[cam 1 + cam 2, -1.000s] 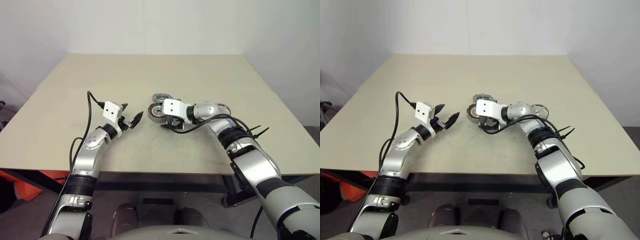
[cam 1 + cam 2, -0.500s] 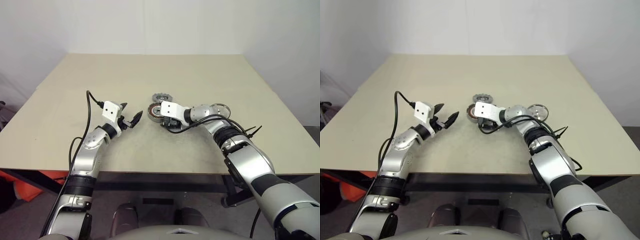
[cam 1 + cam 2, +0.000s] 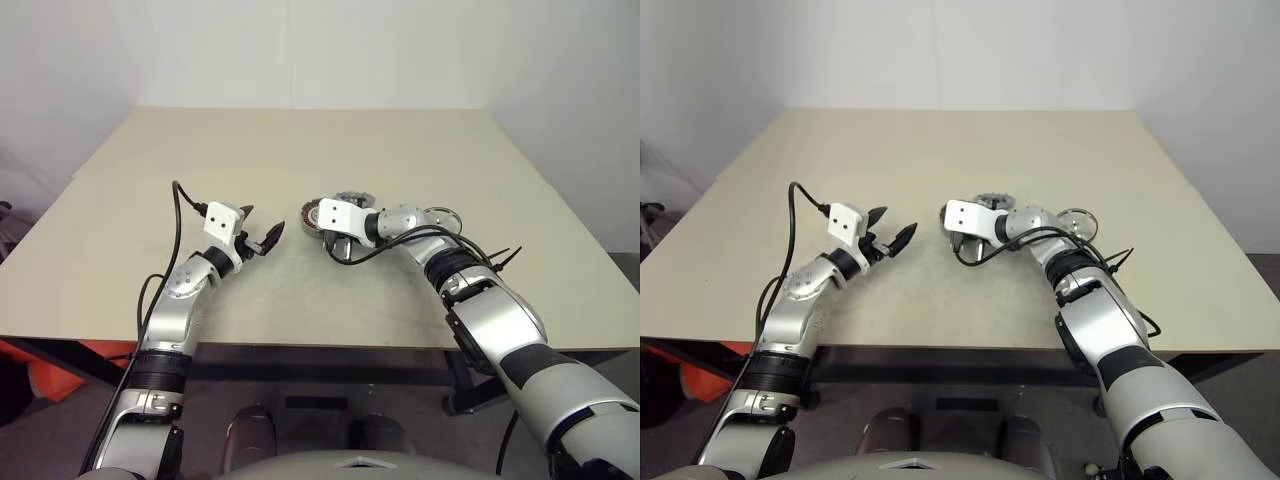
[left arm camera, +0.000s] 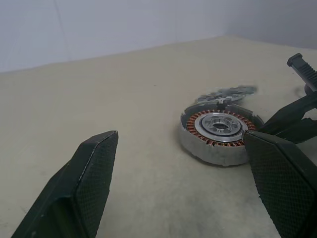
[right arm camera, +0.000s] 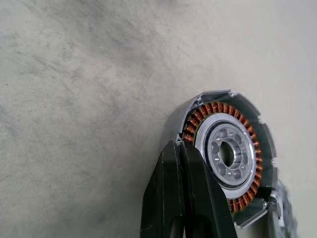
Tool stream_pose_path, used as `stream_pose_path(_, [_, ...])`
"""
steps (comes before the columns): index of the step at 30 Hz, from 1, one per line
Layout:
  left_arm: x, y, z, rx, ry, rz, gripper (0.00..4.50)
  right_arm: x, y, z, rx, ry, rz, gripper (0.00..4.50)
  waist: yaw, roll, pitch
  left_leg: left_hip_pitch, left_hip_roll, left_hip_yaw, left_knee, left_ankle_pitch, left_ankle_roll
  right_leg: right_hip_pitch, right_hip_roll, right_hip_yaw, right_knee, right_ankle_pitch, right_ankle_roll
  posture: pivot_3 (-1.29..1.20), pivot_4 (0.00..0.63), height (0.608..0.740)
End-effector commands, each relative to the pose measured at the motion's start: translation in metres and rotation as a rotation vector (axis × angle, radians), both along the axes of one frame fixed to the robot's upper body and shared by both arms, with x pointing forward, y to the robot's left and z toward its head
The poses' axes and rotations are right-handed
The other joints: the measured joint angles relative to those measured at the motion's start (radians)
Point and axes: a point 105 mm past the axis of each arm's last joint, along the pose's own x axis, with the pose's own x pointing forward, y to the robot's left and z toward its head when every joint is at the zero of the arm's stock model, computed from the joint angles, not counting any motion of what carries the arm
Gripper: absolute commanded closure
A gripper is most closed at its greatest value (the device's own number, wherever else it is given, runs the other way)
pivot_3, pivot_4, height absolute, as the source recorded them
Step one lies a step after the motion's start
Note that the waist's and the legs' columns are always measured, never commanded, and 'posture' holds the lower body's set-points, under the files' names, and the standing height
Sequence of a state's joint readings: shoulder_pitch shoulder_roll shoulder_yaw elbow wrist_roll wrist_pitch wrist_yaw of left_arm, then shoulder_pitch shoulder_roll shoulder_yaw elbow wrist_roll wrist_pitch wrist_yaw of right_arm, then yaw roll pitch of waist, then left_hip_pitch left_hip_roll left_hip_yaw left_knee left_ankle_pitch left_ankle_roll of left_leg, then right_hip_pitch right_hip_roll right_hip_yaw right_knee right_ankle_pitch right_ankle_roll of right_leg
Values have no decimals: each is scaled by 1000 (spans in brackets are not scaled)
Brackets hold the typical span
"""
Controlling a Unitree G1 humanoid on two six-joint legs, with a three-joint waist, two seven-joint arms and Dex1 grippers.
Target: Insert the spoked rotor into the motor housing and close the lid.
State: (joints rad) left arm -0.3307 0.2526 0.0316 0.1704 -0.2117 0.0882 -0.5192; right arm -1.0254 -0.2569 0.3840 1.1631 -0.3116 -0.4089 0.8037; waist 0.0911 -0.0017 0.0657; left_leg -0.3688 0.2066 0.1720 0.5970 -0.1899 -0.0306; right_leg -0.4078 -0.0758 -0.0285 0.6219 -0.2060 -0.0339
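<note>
Motor housing (image 4: pixel 218 130), silver-grey round shell with copper windings, empty on the table (image 3: pixel 300 150).
Right hand (image 5: pixel 182 148) pinched shut at its rim, holding nothing; left hand (image 4: pixel 183 163) wide. Reopen before fetching the spoked silver rotor (image 3: pixel 352 198) behind.

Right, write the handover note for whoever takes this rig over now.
Left end effector: open, holding nothing, raised over the table to the left of the parts.
Right end effector: shut, its tips at the rim of the motor housing; no grip is visible.
The housing lies flat on the table with its windings facing up and nothing in it.
Spoked rotor: lying just behind the housing.
Lid: on the table beside the right forearm.
Done: nothing assembled yet.
Left: insert the rotor, then close the lid.
</note>
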Motion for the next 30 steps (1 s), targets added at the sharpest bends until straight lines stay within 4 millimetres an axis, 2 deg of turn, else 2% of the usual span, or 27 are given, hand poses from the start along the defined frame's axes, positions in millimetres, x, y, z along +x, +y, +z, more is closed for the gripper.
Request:
stream_pose_path(1, [0,0,15,10,-59,-5,246,6,-2,13,8,-37,-4,4473,0,0,0,0,0,0,0,0,0,0,0,0,0,0,0,0,0,740])
stream_pose_path(15, [1,-3,12,7,-52,-7,246,5,-15,37,37,-72,48,4473,1,0,0,0,0,0,0,0,0,-1,0,0,0,0,0,0,0,740])
stream_pose_path(20, [1,-4,11,4,-50,-8,246,-3,-20,46,45,-82,103,4473,1,0,0,-1,0,0,0,0,0,-1,0,0,0,0,0,0,0,740])
stream_pose_path(30, [1,-3,10,2,-49,-2,246,-29,-37,33,0,-26,157,4473,2,-1,1,-1,0,0,0,0,0,-1,0,0,-1,0,0,0,0,740])
